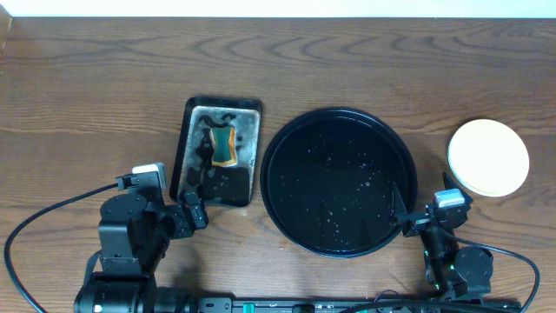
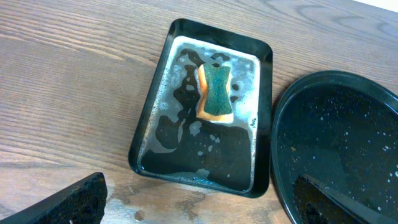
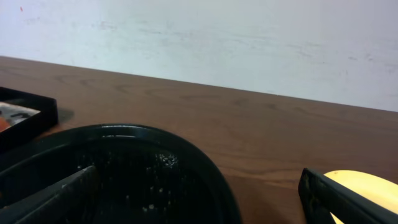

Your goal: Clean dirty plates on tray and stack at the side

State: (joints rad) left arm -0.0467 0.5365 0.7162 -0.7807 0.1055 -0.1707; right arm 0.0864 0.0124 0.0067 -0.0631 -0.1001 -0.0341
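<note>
Both sets of jaws wide and holding nothing: left gripper (image 1: 193, 211) at the sponge pan's (image 1: 183, 148) near edge, right gripper (image 1: 415, 217) over the wet tray's (image 1: 339, 130) near right rim, plates (image 1: 488, 157) stacked on the table (image 1: 87, 87) beside the tray's right side

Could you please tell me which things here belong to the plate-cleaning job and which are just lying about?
Job: plates, stacked beside the tray, pale yellow on top; black tray; sponge; wet pan holding it.
Lying about: only the two arms' cables.
</note>
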